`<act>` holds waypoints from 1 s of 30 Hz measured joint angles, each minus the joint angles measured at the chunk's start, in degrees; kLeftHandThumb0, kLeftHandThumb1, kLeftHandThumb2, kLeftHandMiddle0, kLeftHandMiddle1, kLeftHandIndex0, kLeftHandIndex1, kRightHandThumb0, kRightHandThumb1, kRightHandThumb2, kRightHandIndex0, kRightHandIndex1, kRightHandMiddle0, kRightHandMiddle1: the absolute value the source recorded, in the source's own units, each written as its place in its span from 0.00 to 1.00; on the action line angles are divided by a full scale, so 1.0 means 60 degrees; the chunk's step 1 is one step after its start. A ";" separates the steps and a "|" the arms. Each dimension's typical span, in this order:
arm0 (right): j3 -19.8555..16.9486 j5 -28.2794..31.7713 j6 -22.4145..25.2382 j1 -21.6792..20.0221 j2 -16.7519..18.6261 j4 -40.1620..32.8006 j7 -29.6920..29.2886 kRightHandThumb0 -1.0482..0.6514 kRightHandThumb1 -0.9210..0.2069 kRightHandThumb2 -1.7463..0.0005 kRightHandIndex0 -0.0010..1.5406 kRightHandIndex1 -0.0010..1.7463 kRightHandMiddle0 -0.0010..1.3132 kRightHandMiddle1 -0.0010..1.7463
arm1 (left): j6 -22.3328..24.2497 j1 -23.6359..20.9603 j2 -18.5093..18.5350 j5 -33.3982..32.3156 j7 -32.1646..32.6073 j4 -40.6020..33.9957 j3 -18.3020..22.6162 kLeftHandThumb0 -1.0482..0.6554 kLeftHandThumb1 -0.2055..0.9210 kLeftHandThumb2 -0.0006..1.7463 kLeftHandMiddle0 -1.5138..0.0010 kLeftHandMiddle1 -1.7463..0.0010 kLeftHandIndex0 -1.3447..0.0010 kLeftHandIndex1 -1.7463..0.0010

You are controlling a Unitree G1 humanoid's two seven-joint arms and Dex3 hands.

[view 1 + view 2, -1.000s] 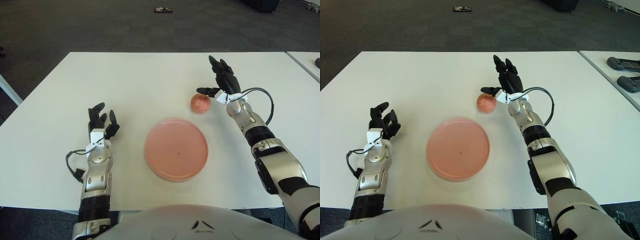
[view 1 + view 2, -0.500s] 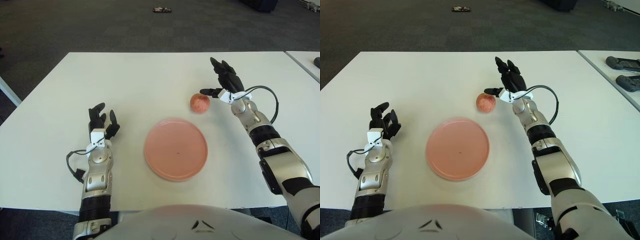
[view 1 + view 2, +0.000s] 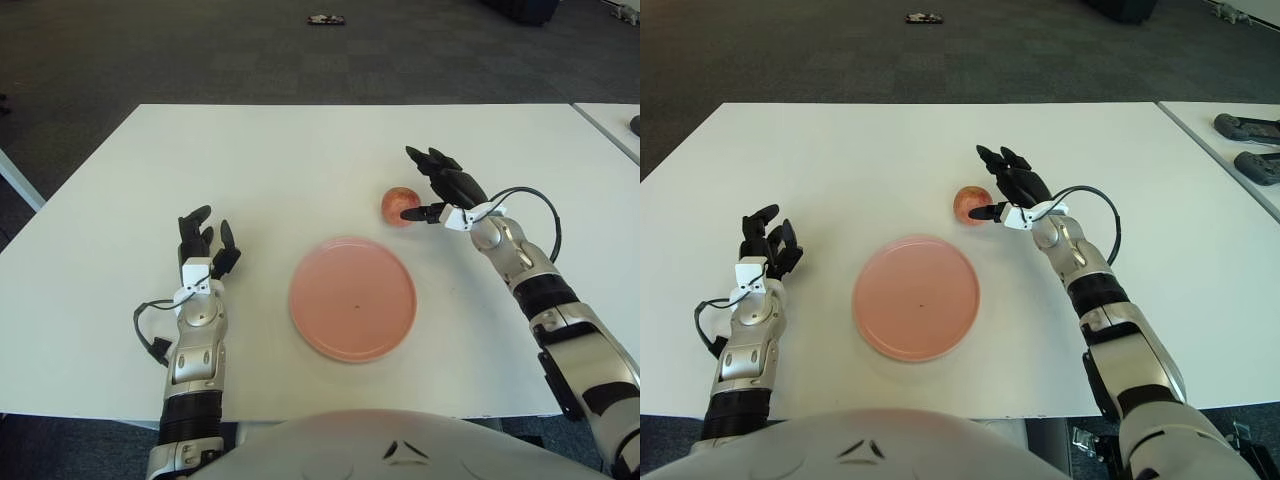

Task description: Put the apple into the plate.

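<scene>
Small round red apple [image 3: 399, 204], judged light, firm and smooth-skinned, is found on the white bench [image 3: 300, 160] just beyond the round pink plate [image 3: 352, 297], flanked by the spread, empty right robot hand [image 3: 445, 192] and best clasped around its middle; left robot hand [image 3: 203, 247] is idle left of the plate.

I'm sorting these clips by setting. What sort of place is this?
Probably an office or lab room set up for robot trials, not a kitchen: a plain white table on dark carpet tiles, a second table with handheld controllers to the right, and only an apple and a pink plate laid out.
</scene>
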 measured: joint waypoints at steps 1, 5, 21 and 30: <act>0.0009 -0.0015 0.0040 0.0097 -0.0049 -0.0221 0.0126 0.00 0.00 0.86 0.00 0.00 0.00 0.00 | 0.0014 0.0000 -0.0003 -0.0001 0.0016 0.0000 0.0008 0.20 1.00 0.44 0.76 0.77 1.00 0.41; 0.0063 -0.0046 0.0171 0.0293 -0.0256 -0.0729 0.0604 0.00 0.00 0.84 0.00 0.00 0.00 0.00 | 0.0040 -0.0001 -0.0024 -0.0003 0.0036 0.0000 0.0017 0.20 1.00 0.43 0.77 0.77 1.00 0.41; 0.0535 -0.0630 0.0409 0.0490 -0.0597 -0.1350 0.1603 0.00 0.00 0.75 0.00 0.00 0.00 0.00 | 0.0046 -0.0011 -0.0052 0.0004 0.0054 -0.0007 0.0000 0.20 1.00 0.43 0.77 0.77 1.00 0.41; 0.0877 -0.1126 0.0609 0.0386 -0.0561 -0.0960 0.1580 0.00 0.00 0.71 0.00 0.00 0.00 0.00 | 0.0101 -0.0022 -0.0051 0.0015 0.0112 -0.0016 -0.0025 0.21 1.00 0.44 0.76 0.76 1.00 0.41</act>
